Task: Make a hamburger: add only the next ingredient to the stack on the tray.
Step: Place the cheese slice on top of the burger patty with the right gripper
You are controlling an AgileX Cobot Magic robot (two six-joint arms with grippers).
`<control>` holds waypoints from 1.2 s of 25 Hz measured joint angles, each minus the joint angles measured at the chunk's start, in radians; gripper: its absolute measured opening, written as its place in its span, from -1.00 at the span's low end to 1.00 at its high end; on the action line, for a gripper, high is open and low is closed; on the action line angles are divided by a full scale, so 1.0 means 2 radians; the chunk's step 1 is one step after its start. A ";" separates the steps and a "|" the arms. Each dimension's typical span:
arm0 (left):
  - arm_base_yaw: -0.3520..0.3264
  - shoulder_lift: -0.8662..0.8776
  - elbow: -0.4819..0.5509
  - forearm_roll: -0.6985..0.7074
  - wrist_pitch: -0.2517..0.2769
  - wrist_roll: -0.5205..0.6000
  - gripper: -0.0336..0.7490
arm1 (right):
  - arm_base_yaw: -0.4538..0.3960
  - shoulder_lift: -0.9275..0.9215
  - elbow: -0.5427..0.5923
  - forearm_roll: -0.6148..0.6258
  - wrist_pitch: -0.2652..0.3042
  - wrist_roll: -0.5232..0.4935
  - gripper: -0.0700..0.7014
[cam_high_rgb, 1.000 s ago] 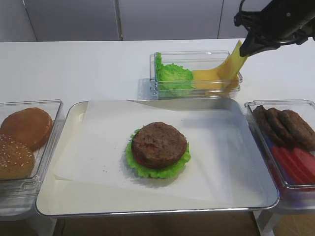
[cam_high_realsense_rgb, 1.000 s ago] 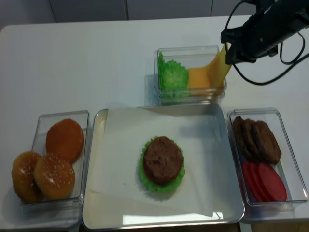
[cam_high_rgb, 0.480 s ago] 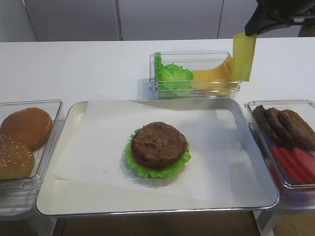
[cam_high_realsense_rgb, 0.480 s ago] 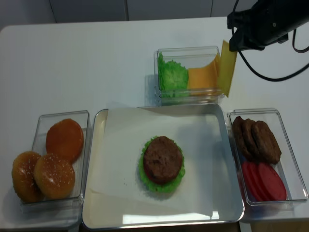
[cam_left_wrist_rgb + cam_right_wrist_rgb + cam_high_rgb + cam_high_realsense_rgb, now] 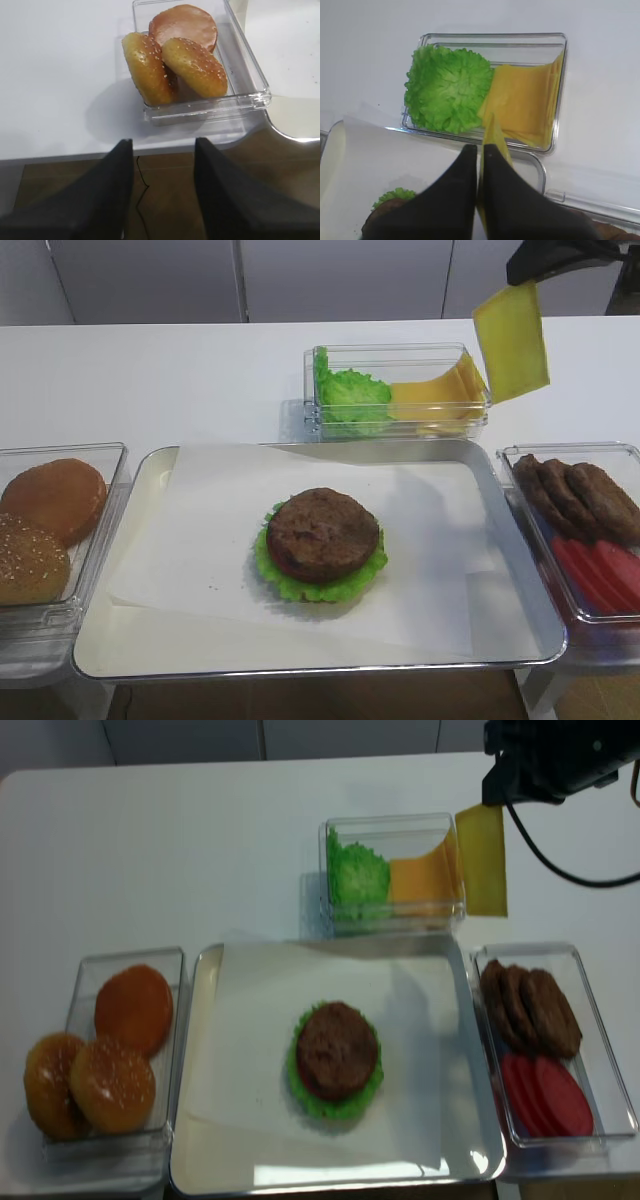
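Your right claw is clamping the cheese slice, now lifted clear of its tub; the stack is waiting below-left.

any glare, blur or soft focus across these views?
Exterior high: sharp, even light, mild sheen on the tray rim. Realsense: softer overall, bright glare patches along the tray's front edge. Right wrist: the right gripper fingers are dark and blurred up close, while the cheese slice and tub behind stay sharp. Left wrist: the left gripper fingers are blurred, the buns crisp.
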 joint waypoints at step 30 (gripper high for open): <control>0.000 0.000 0.000 0.000 0.000 0.000 -0.14 | 0.000 -0.081 0.090 0.049 0.014 -0.021 -0.72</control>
